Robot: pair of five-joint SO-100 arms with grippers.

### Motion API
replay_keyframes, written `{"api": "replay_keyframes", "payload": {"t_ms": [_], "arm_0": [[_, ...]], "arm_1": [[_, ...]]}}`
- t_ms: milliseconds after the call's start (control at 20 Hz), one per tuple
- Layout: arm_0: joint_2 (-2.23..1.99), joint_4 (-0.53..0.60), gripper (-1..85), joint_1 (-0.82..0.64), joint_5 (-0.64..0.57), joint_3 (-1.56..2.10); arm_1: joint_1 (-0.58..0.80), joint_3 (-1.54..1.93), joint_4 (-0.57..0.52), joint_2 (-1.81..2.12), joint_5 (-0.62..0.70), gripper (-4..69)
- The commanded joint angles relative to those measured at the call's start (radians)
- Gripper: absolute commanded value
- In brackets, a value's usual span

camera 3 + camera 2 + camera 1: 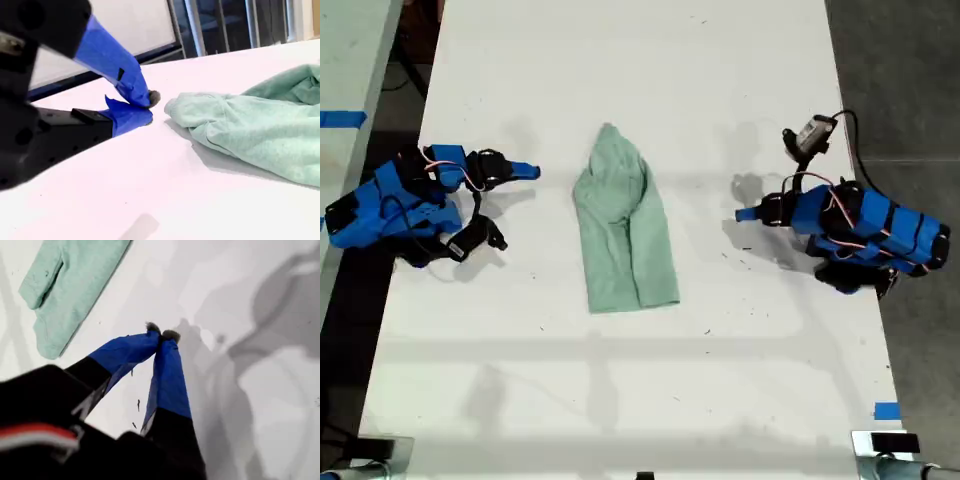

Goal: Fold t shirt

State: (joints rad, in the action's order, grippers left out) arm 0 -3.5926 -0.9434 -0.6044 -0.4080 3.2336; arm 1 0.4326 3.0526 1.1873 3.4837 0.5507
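The t shirt [623,228] lies folded into a narrow strip mid-table [620,400], clear of both arms. My first gripper [161,333] has its jaws closed, tips touching, holding nothing; the garment lies well off to one side of them. My second gripper [146,105] also has its jaws closed and empty, the cloth's edge just beyond the tips.

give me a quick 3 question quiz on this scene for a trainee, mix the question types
1. True or false: the t shirt lies on the white table between the two arms in the exterior view.
2. Is either gripper holding the cloth? A) my first gripper B) my second gripper C) neither
3. Fill in: both grippers' jaws are ____.

Key: 1 true; 2 C; 3 shut
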Motion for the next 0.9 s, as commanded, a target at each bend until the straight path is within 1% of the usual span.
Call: {"api": "replay_keyframes", "payload": {"t_ms": [0, 250, 400, 450, 500, 550, 600, 700, 800, 850], "arm_0": [[-0.006, -0.002, -0.3, 0.008, 0.006, 0.014], [-0.006, 0.0, -0.3, 0.005, 0.006, 0.014], [-0.005, 0.02, -0.3, -0.006, 0.005, 0.0], [0.018, 0.044, -0.3, 0.002, 0.008, -0.015], [0.129, 0.067, -0.3, 0.002, 0.034, -0.072], [0.351, 0.112, -0.3, 0.018, 0.064, -0.178], [0.618, 0.138, -0.3, 0.084, 0.112, -0.345], [1.055, 0.095, -0.3, 0.273, 0.227, -0.71], [1.342, 0.032, -0.3, 0.437, 0.351, -0.98], [1.465, 0.003, -0.3, 0.515, 0.426, -1.089]], "arm_1": [[0.002, 0.061, 0.0, 0.018, -0.009, 2.0], [-0.002, 0.061, 0.0, 0.018, -0.012, 2.0], [-0.017, 0.028, -0.052, -0.003, 0.035, 2.0], [-0.031, -0.061, -0.028, -0.11, 0.021, 2.0], [-0.054, -0.189, -0.021, -0.285, 0.008, 2.0], [-0.08, -0.333, -0.035, -0.495, -0.002, 2.0], [-0.114, -0.492, -0.038, -0.699, -0.014, 2.1], [-0.218, -0.764, -0.037, -0.992, -0.06, 2.1], [-0.334, -0.919, -0.117, -1.19, -0.075, 2.1], [-0.388, -0.999, -0.133, -1.296, -0.084, 2.1]]}}
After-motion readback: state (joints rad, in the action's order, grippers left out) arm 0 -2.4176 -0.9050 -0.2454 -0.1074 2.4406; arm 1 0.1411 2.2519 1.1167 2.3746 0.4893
